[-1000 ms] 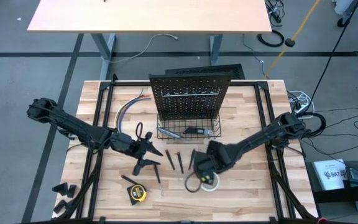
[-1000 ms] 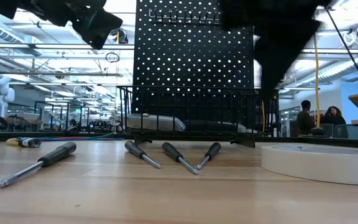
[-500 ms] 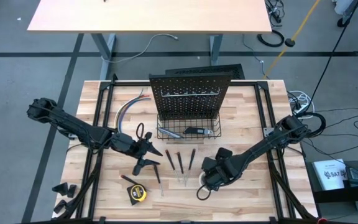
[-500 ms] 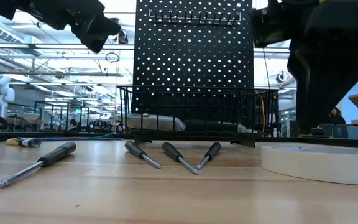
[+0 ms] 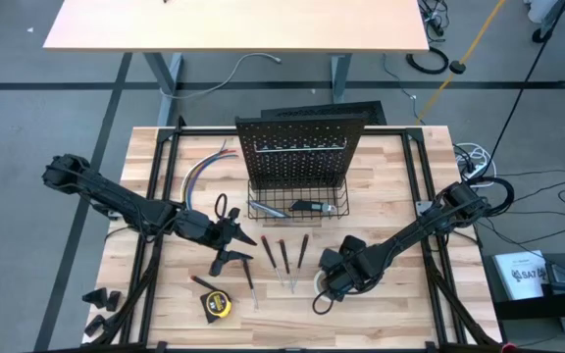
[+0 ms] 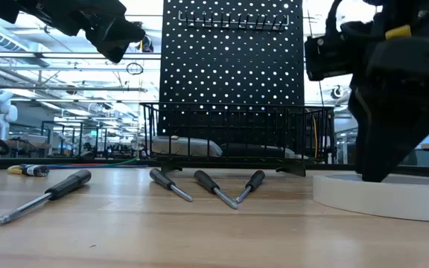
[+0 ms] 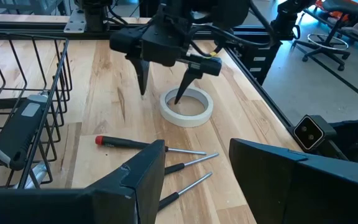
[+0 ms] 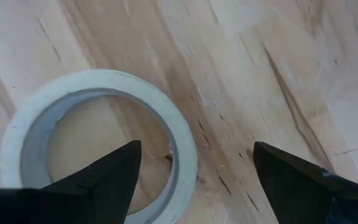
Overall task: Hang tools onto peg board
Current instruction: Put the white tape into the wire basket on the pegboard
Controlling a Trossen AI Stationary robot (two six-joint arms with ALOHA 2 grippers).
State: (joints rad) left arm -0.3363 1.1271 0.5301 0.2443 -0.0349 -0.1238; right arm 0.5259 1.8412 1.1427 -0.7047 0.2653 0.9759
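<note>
We are at the pick-up of the tape roll (image 7: 186,106): the right end effector (image 7: 165,93) hangs over it with fingers spread wide, one tip inside the ring and one outside its wall. Next, we judge, it must drop and close on that wall before lifting toward the peg board (image 5: 298,154). The left end effector (image 5: 233,242) waits above the tabletop (image 5: 400,186), fingers parted and holding nothing. Three screwdrivers (image 5: 283,254) lie just beside the roll, a knife (image 7: 18,120) sits in the basket (image 5: 297,208), and the tape measure (image 5: 216,306) lies near the front edge.
</note>
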